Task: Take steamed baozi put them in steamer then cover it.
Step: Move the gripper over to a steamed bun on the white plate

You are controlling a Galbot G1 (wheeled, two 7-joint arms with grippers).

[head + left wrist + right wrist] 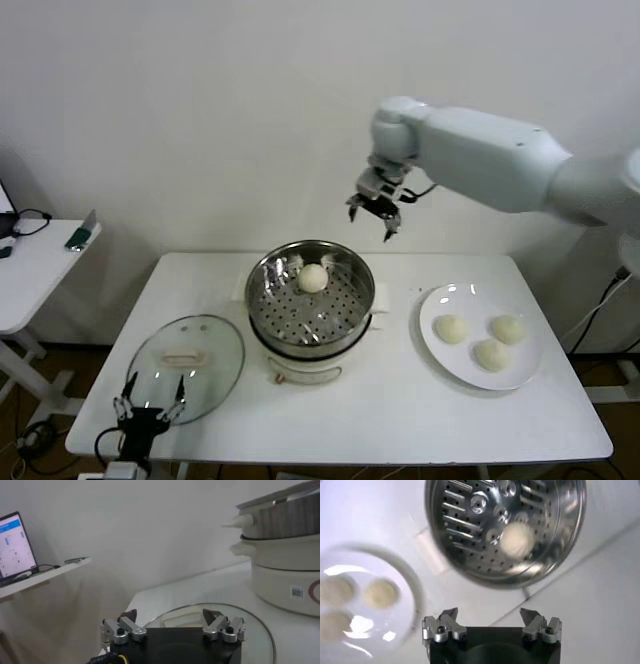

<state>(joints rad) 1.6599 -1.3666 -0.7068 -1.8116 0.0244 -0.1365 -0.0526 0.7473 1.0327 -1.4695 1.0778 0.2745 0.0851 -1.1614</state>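
One steamed baozi (313,278) lies at the far side of the steamer (272,300), a shiny perforated basket on a white pot base; the right wrist view shows the same baozi (516,538) inside the steamer (465,535). Three more baozi (450,328) (508,328) (491,354) rest on a white plate (525,378) to the right. My right gripper (372,218) hangs open and empty in the air above and behind the steamer, its fingertips (449,614) spread wide. My left gripper (150,400) is open and empty at the near left, over the glass lid (212,350).
The lid (260,630) lies flat on the white table (400,420), left of the pot. A side table (40,265) with a laptop (15,545) and cables stands farther left. A white wall runs behind.
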